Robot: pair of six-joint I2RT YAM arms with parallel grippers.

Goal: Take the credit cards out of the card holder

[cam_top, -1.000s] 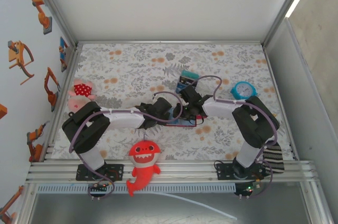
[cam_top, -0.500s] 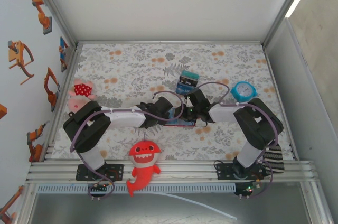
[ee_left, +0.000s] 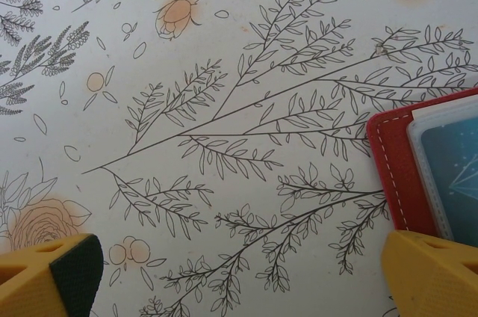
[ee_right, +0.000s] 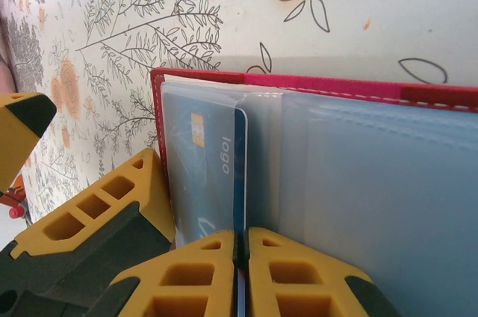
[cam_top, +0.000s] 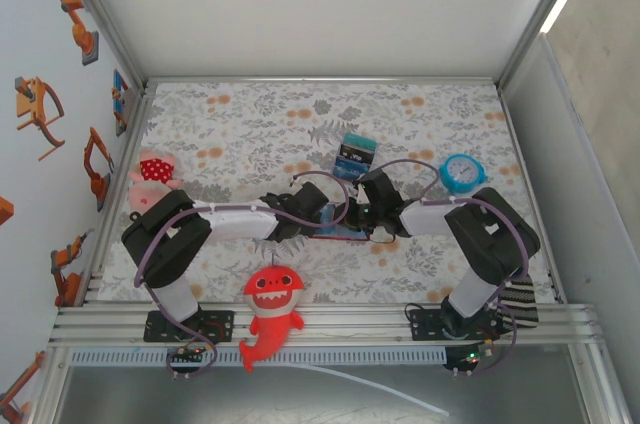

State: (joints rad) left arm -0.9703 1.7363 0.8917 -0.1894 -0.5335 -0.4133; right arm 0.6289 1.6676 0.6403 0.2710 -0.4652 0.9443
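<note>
My right gripper [ee_right: 240, 241] is clenched. Its two yellow fingers [ee_right: 299, 276] are pressed flat together, and a thin blue line shows in the seam between them, so I am pinching the credit card [ee_right: 205, 175] by its near edge. The card is blue, with a small gold chip and the word "logo". It sits in the end sleeve [ee_right: 170, 145] of the card holder [ee_right: 321, 84], right against the holder's red stitched border. Beside it, toward the fold, is a narrow clear pocket [ee_right: 263, 160], then a wide cloudy bluish-grey panel [ee_right: 373, 205]. I cannot tell whether either of those holds a card.

My left gripper [ee_left: 243, 276] is released, jaws spread wide, with only the floral cloth [ee_left: 224, 108] between them. One of its fingertips [ee_left: 433, 272] is at the holder's red corner, over its edge. I cannot tell whether it presses down. From that side, a blue card shows under the clear window.

From above, the holder lies open on the table's near middle, between my two wrists. A teal striped block [cam_top: 355, 155] stands farther back, and a blue clock [cam_top: 461, 172] is off to the right, both well apart from the holder.
</note>
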